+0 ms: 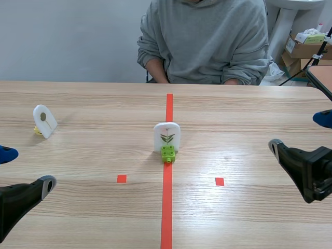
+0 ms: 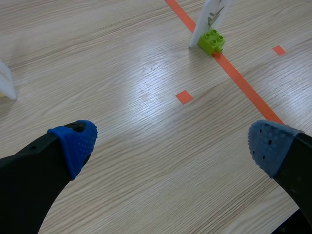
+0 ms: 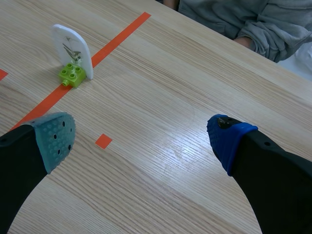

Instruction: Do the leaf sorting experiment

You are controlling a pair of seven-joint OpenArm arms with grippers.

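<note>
**Q:** Firstly, how do the fingers stand?

**A:** On the left gripper [image 2: 173,146] the fingers are spread wide, blue dotted pads facing each other, gripping nothing, low over the tabletop [image 2: 122,58]. On the right gripper [image 3: 141,139] they are likewise spread and grip nothing, low at the robot's right.

**Q:** And the leaf cards?

**A:** The centre card [image 1: 167,136] is white, arched and upright and bears a green leaf sprig. It is seated in a green brick [image 1: 167,152] on the orange tape line [image 1: 167,207], ahead of both grippers and well apart from each. The second card [image 1: 44,121] is white with a round brownish leaf. It stands askew on a yellow base [image 1: 38,130] at the robot's left, well apart from the centre card.

**Q:** Beyond them?

**A:** A person [image 1: 207,41] in a grey hooded top sits at the far edge, forearms at the tabletop, with cardboard boxes [image 1: 303,49] behind at the robot's right
</note>
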